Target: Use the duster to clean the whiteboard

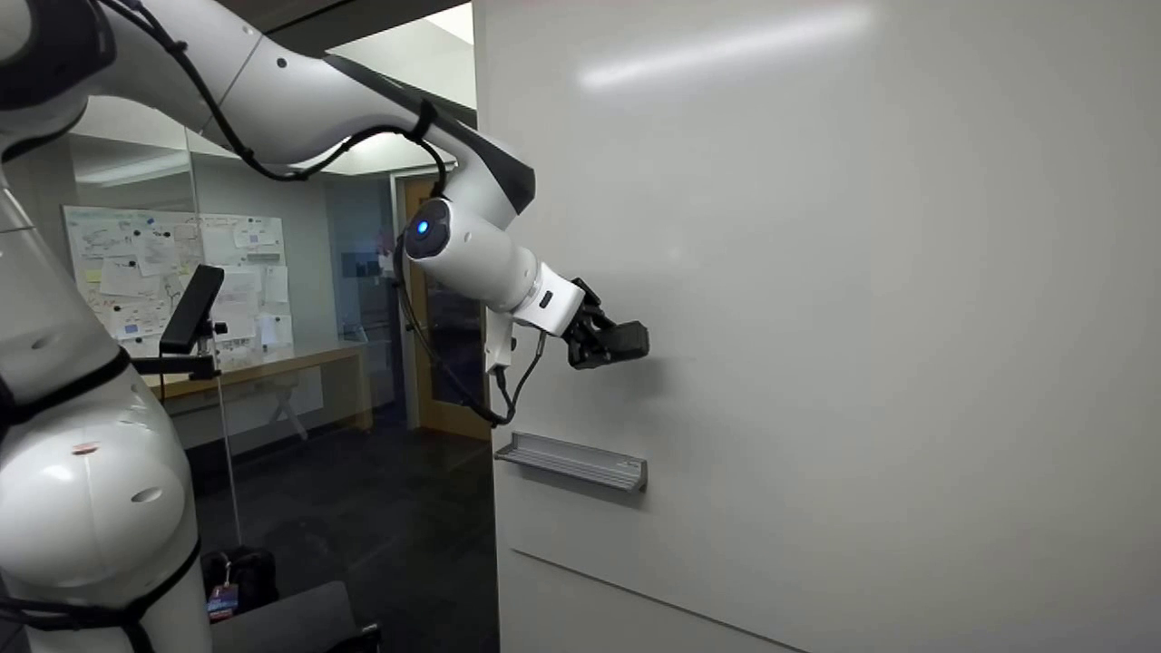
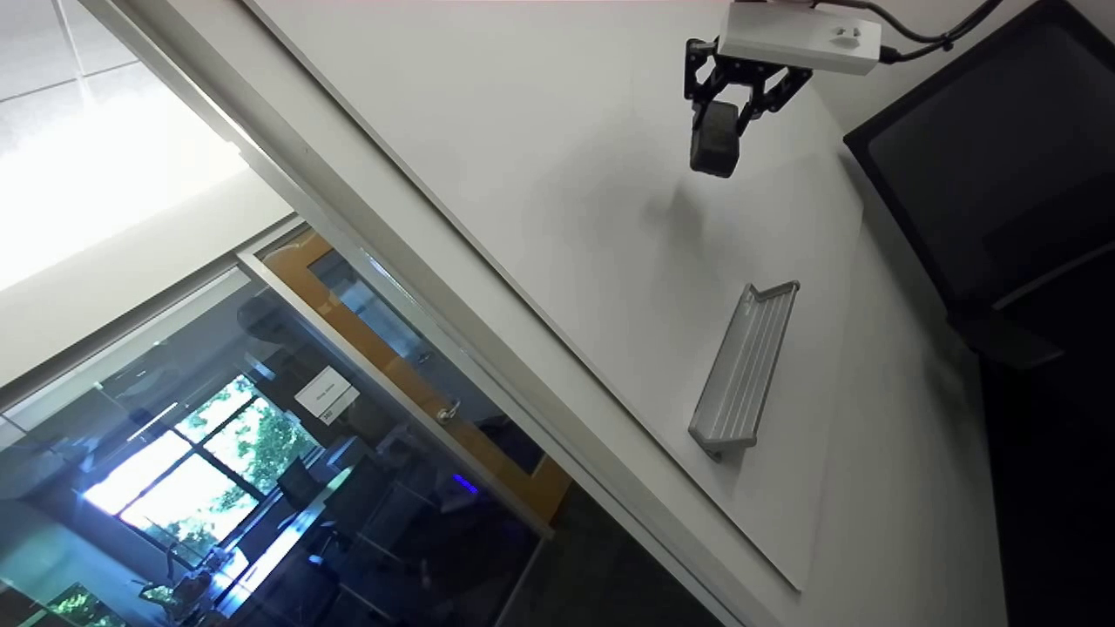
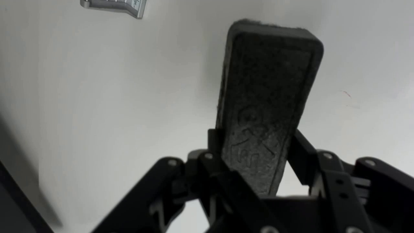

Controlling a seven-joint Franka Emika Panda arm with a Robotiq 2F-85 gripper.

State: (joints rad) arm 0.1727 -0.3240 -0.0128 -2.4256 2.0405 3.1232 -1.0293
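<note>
My black, jointed pincer is pinching the dark, fuzzy-edged, block-shaped duster by its long sides, w/ most of it sticking out in front. Grip looks OK, tho I can't see how hard it squeezes. The smooth, white arm holds it up by the big, pale, shiny whiteboard; b/c its shadow sits apart from it in an exterior view, I think duster & board aren't touching. A thin, reddish mark is on the board, right of the duster in the wrist view. Lower down, the grey, ridged tray is fixed to the board. So pick-up looks done, & I'd say I'm at the wipe step, w/ no rub on the go. Next I prob. need to turn the soft face flat to the board (can't tell which face that is), push in gently, then rub over that mark w/ small strokes.
</note>
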